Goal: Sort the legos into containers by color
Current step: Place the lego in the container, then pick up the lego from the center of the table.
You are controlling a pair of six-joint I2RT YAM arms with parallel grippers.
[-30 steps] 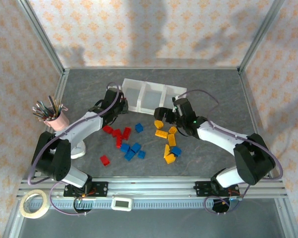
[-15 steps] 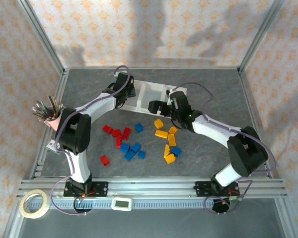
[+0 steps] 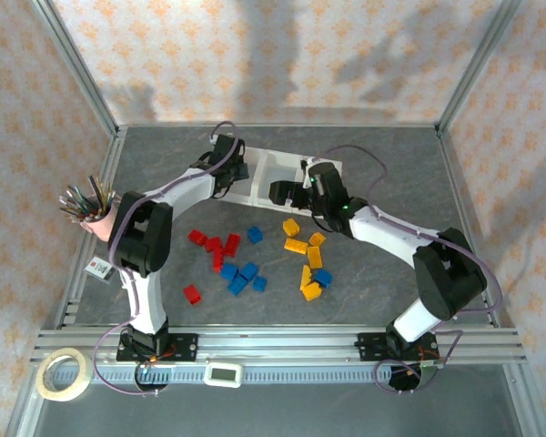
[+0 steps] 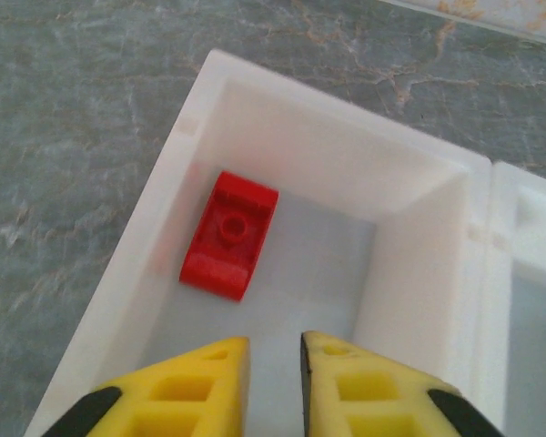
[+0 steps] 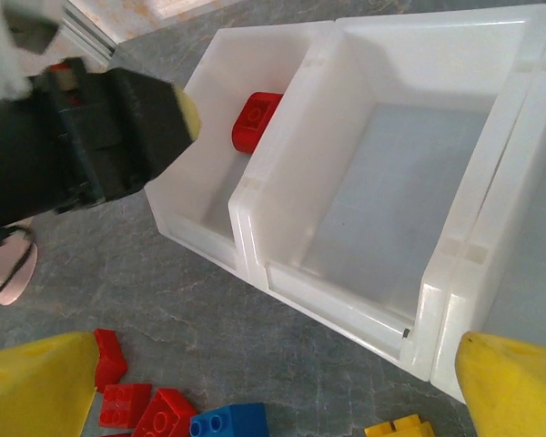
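The containers (image 3: 282,155) are three joined white bins at the back of the table. A single red lego (image 4: 229,234) lies flat on the floor of the left bin (image 4: 337,118), also visible as the red lego (image 5: 257,116). My left gripper (image 4: 275,350) hangs over that bin, its yellow jaws a narrow slit apart with nothing between them. My right gripper (image 5: 273,401) stands wide open just in front of the bins (image 5: 255,196), holding nothing. Loose red legos (image 3: 215,244), blue legos (image 3: 241,276) and yellow legos (image 3: 305,244) lie on the grey table.
A pink cup of pens (image 3: 100,214) stands at the left edge. A tape roll (image 3: 62,375) and a small white device (image 3: 223,373) sit on the front rail. Metal frame posts bound the table. One red lego (image 3: 192,293) lies apart at the front left.
My left gripper has swung from beside the bins to above the left bin. My right gripper has moved up and left to the bins' front, still wide open.
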